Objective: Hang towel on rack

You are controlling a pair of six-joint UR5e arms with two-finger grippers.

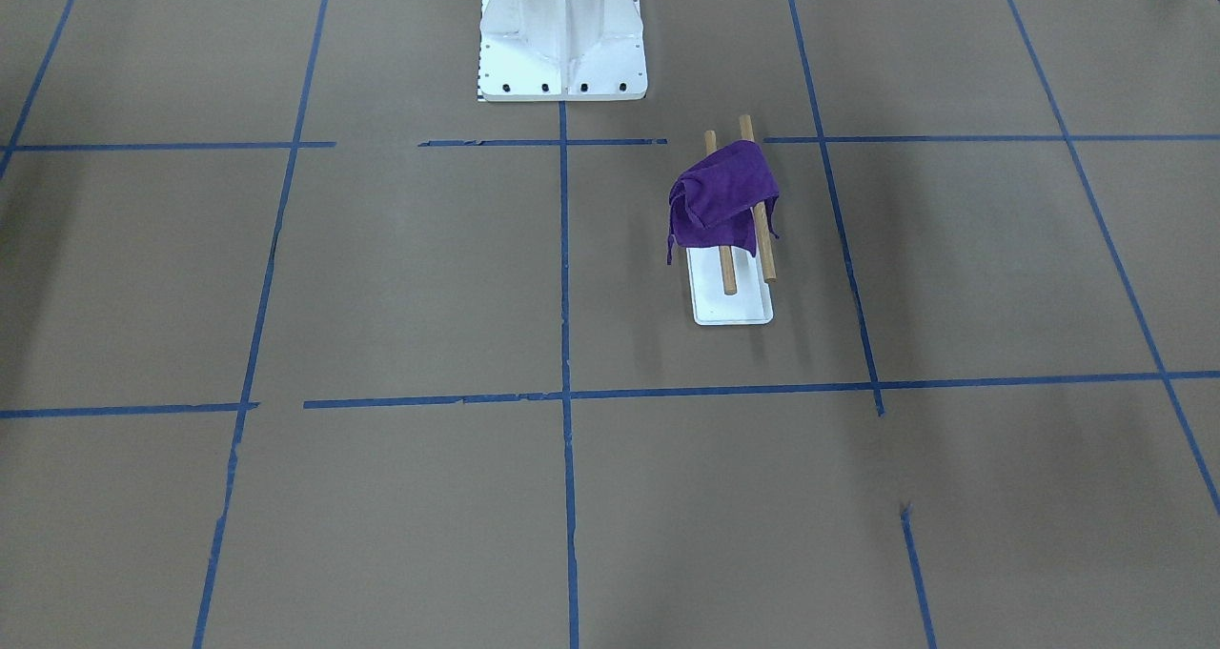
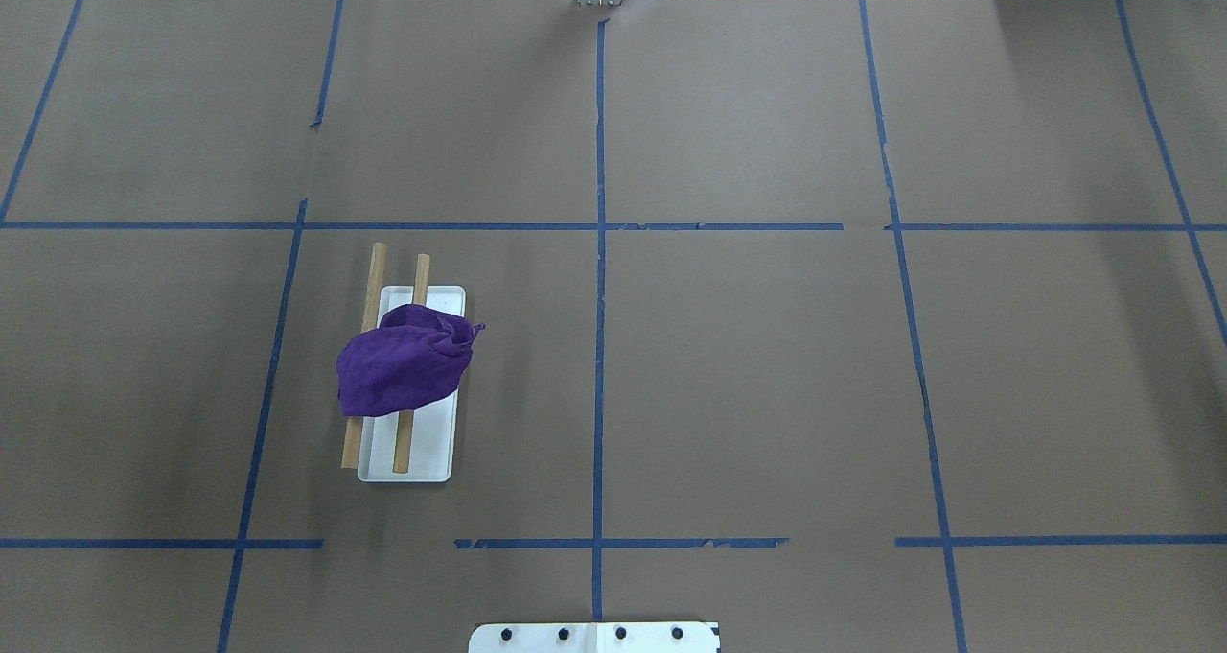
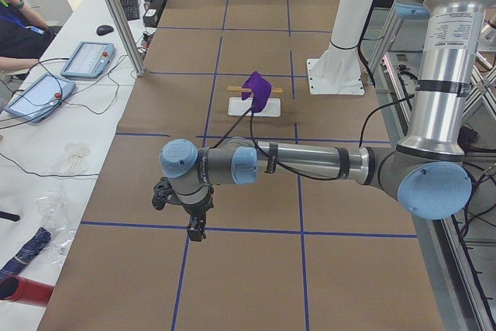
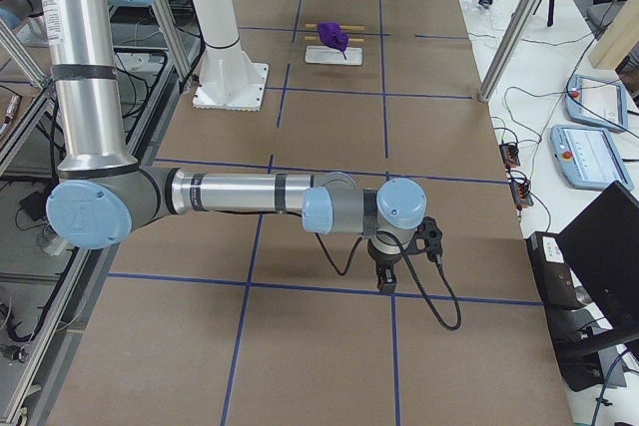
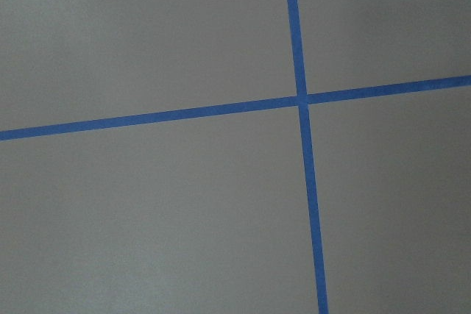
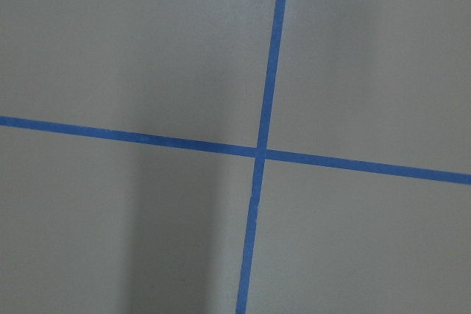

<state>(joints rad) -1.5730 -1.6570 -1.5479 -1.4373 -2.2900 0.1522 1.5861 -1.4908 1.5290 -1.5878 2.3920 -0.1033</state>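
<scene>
Towel (image 1: 721,201) hangs bunched over both dowels (image 1: 728,273) of the rack (image 1: 732,310), job seemingly done; left gripper (image 3: 195,230) and right gripper (image 4: 385,282) idle far from it, jaws' state impossible to tell.

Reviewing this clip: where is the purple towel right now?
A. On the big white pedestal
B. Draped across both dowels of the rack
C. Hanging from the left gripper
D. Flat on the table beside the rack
B: in the overhead view the purple towel lies bunched over both wooden dowels of the rack, above its white base, and the front-facing view agrees.
</scene>
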